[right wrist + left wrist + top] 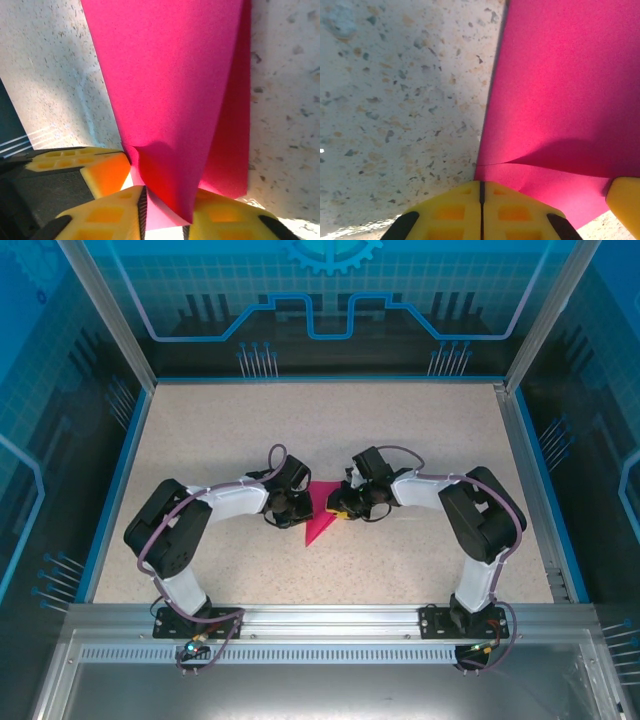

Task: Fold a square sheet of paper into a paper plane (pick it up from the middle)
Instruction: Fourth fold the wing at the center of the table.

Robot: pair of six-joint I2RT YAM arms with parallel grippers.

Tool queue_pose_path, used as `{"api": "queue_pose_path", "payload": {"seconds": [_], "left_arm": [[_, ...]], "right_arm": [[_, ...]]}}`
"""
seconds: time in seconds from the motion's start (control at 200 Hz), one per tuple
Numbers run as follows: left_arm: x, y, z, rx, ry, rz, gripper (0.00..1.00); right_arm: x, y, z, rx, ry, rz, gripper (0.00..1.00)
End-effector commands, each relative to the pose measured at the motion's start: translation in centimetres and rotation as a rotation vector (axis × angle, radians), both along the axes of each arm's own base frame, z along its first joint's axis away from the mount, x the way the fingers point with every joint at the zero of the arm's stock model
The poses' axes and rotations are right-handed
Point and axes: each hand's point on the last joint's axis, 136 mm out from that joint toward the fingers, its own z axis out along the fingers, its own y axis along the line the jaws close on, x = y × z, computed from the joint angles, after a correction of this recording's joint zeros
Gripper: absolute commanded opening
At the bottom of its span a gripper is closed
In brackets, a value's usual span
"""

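speckled table (420, 440): right gripper (162, 207) closing on folded paper (170, 85); left gripper (481, 210) closed.

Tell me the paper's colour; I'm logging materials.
Plain magenta-pink paper, clearest in the right wrist view.

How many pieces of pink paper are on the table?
1: a single folded pink paper lying mid-table between the two arms, the left pincer and right pincer both at its edges.

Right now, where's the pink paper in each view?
Top external: folded pink paper at table centre, between the two tools.
Left wrist: paper covers the right side, above the left tool.
Right wrist: paper runs down the centre into the right tool.
Shared landmark: speckled tabletop.
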Motion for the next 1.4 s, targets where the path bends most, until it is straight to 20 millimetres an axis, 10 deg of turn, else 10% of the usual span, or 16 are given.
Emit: {"api": "queue_pose_path", "payload": {"seconds": [0.0,0.8,1.396], "left_arm": [[0.0,0.5,1.3,0.033,-0.013,-0.009,0.08],[1.1,-0.1,14.1,-0.121,-0.478,-0.178,0.68],[-0.9,-5.3,9.4,-0.146,-0.845,-0.67,0.67]], "right_arm": [[-0.7,0.8,-0.2,0.029,0.019,0.027,0.18],[1.4,-4.3,10.1,-0.145,-0.27,-0.309,0.05],[0.5,-3.9,4.4,-0.164,0.007,-0.481,0.07]]}}
